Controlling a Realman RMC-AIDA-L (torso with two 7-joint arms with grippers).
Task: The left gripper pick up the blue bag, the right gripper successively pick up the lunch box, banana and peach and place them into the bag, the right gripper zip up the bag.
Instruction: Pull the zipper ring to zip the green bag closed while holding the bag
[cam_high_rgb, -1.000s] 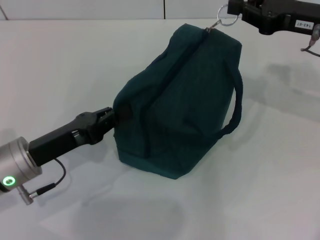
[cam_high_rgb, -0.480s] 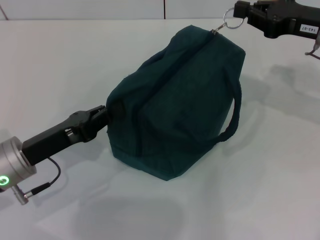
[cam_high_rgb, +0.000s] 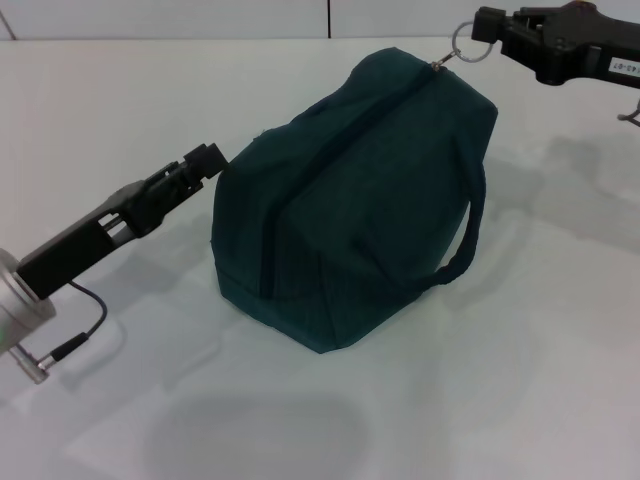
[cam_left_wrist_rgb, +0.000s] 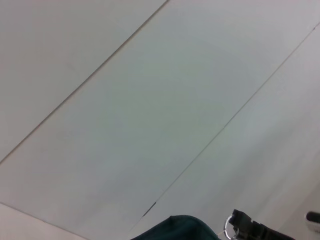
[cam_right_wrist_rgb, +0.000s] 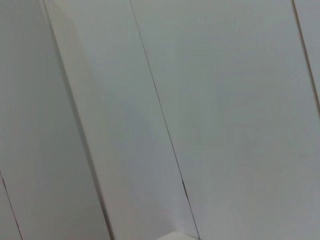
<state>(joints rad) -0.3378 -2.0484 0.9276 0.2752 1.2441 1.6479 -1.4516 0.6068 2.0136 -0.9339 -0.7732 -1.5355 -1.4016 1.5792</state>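
White desk (cam_high_rgb: 120, 110) meeting a pale panelled wall (cam_left_wrist_rgb: 150, 90), with the blue bag (cam_high_rgb: 350, 190) zipped, standing at centre. Left tool (cam_high_rgb: 205, 160), beside the bag's near end, grips nothing; its opening cannot be judged. Right tool (cam_high_rgb: 487, 24) is closed on the silver ring pull (cam_high_rgb: 465, 40) at the far end.

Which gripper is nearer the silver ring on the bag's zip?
Right. The right gripper grips the ring at the bag's far top corner; the left gripper is at the opposite end.
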